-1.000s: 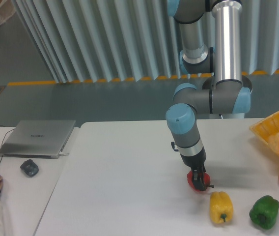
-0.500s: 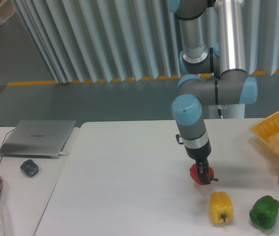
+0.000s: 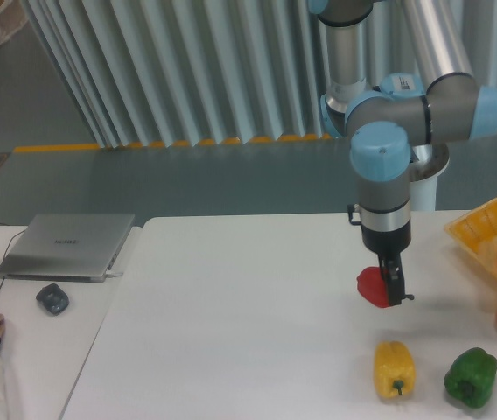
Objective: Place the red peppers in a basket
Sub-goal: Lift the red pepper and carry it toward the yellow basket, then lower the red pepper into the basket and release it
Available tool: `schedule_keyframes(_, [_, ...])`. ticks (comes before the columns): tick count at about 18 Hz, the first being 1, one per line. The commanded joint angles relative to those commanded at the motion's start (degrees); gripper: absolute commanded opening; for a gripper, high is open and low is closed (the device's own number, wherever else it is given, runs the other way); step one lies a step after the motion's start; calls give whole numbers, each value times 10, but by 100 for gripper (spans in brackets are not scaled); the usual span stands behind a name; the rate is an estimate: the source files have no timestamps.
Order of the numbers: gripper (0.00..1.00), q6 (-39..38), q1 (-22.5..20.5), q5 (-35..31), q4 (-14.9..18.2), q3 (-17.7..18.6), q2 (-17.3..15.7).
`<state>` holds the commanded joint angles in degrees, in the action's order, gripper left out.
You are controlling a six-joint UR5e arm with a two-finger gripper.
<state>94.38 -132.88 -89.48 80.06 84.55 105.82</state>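
The gripper [image 3: 392, 289] has its jaws pinching the red pepper [image 3: 373, 287], which hangs clear of the white desk [image 3: 231, 332], roughly midway across its right half and well to the left of the basket [image 3: 480, 229] at the right edge. The step in hand looks like the carry to the basket, so the useful thing is to keep the grip firm and travel right at a height that clears the lattice wall nearest the arm before going down. The pepper is glossy and held off to one side of the jaws, so it could twist or slip if the move is jerky; a smooth sweep suits it. The path should also stay far of the yellow pepper [image 3: 395, 369] and the green pepper [image 3: 471, 376], which sit nearer the camera, and release only once the load is above the basket's inside
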Motion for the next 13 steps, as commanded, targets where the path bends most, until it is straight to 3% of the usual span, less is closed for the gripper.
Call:
schedule_keyframes(5, [40, 86, -63, 12, 32, 5, -23])
schedule_keyframes(13, [40, 208, -145, 8, 51, 14, -33])
